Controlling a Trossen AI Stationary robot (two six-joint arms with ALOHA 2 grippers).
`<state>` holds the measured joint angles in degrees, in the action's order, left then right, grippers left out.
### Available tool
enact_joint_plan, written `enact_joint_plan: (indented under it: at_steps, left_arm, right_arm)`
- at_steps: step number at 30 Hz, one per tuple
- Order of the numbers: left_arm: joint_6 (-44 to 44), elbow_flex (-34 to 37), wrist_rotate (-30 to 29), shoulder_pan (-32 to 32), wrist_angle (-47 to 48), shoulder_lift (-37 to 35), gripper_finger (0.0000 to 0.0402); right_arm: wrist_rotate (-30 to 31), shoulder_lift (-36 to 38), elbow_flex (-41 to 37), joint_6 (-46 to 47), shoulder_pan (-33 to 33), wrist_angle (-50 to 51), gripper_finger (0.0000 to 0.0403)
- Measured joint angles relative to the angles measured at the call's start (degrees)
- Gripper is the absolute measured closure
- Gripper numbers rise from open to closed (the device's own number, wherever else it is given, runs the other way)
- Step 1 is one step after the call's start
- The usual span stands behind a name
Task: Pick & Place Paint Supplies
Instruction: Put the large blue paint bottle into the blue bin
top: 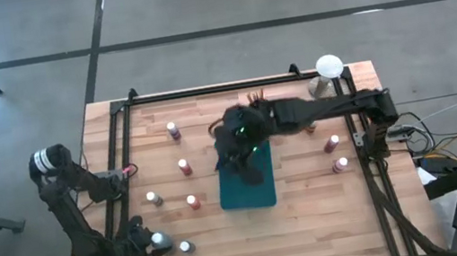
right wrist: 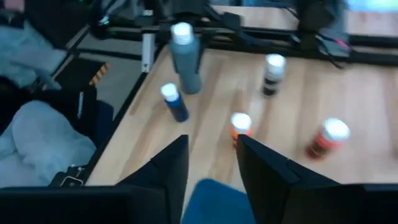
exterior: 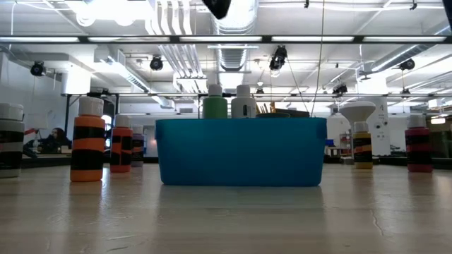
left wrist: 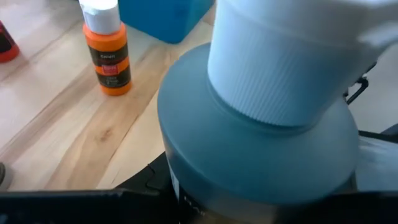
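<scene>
Wooden table (top: 313, 206) from above: teal tray (top: 247, 189) at centre, right gripper (top: 246, 157) over it, small paint bottles scattered around. Left gripper (top: 156, 241) at near left corner.

Low view: tray (exterior: 240, 152) already holds green bottle (exterior: 215, 106) and white bottle (exterior: 244, 104); orange bottle (exterior: 88, 141) stands left.

Left wrist view: grey bottle (left wrist: 261, 143) fills frame, seemingly clasped between fingers.

Right wrist view: fingers (right wrist: 155, 177) apart, nothing between, above tray.

Judgement: left grasp just made; next hand the bottle over to the right gripper.
</scene>
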<state>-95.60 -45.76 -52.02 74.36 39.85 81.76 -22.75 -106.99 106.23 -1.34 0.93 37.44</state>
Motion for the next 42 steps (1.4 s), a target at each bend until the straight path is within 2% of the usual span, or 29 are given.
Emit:
enact_joint_plan:
  at_steps: [8,15,18,23,26,35,39,42]
  left_arm:
    - [8.4,-1.6,5.5,-4.0,0.2,-5.6,0.0238]
    - [14.8,-3.4,8.5,-6.1,4.2,-11.2,0.0238]
    - [14.5,-3.4,9.5,-6.2,7.4,-12.6,0.0238]
    - [13.5,-3.4,15.3,-7.7,11.5,-13.4,0.0239]
    - [14.3,-3.4,19.0,-10.1,12.3,-14.2,0.0239]
    - [27.3,-7.2,25.2,-19.4,16.2,-15.4,0.0239]
    - [33.5,-9.3,26.9,-23.5,18.5,-15.4,0.0239]
    - [38.7,-10.7,28.0,-26.9,18.7,-15.4,0.0239]
  right_arm:
    - [0.2,-12.2,14.9,-7.3,4.3,5.1,0.0215]
    - [0.4,-22.8,28.9,-9.4,5.9,8.3,0.0211]
    - [1.3,-23.5,28.2,-10.4,6.8,4.8,0.0220]
    - [11.5,-24.3,28.7,-12.0,7.4,2.8,0.0229]
    - [12.4,-24.4,28.8,-10.6,7.6,1.5,0.0225]
    - [12.4,-26.5,28.3,-7.6,8.6,-3.7,0.0205]
    - [12.4,-26.7,28.3,-7.8,9.0,-5.2,0.0211]
    - [15.4,-26.8,28.3,-8.7,9.0,-5.4,0.0220]
